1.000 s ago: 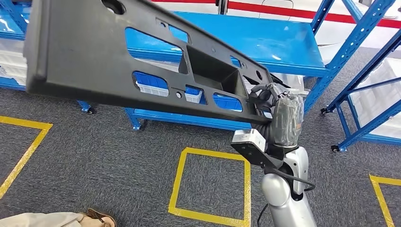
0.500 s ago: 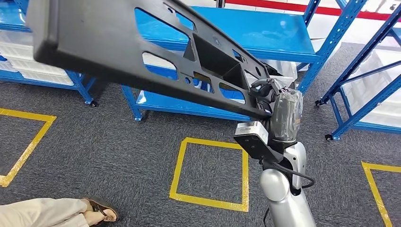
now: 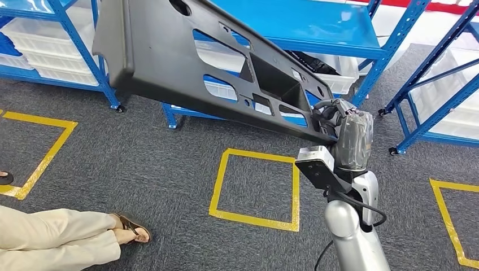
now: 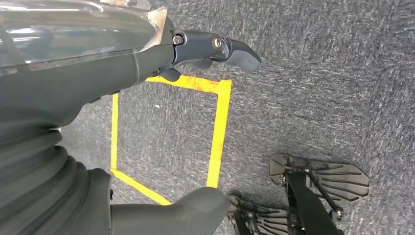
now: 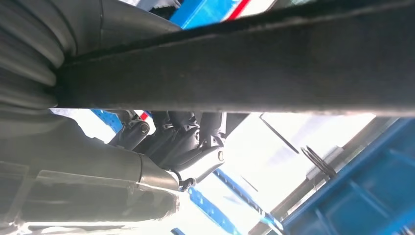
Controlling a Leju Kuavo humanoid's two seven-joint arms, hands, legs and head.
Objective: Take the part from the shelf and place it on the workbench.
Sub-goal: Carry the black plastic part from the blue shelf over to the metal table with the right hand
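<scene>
Grey carpet floor [image 3: 141,169] marked with yellow tape squares [image 3: 257,189], with blue metal racks [image 3: 339,34] holding white bins [image 3: 51,51].

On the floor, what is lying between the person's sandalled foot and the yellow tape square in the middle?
In the head view, just bare grey carpet lies between the person's foot and the yellow square.

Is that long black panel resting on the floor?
No, the right hand holds the black panel up in the air, above the carpet.
</scene>
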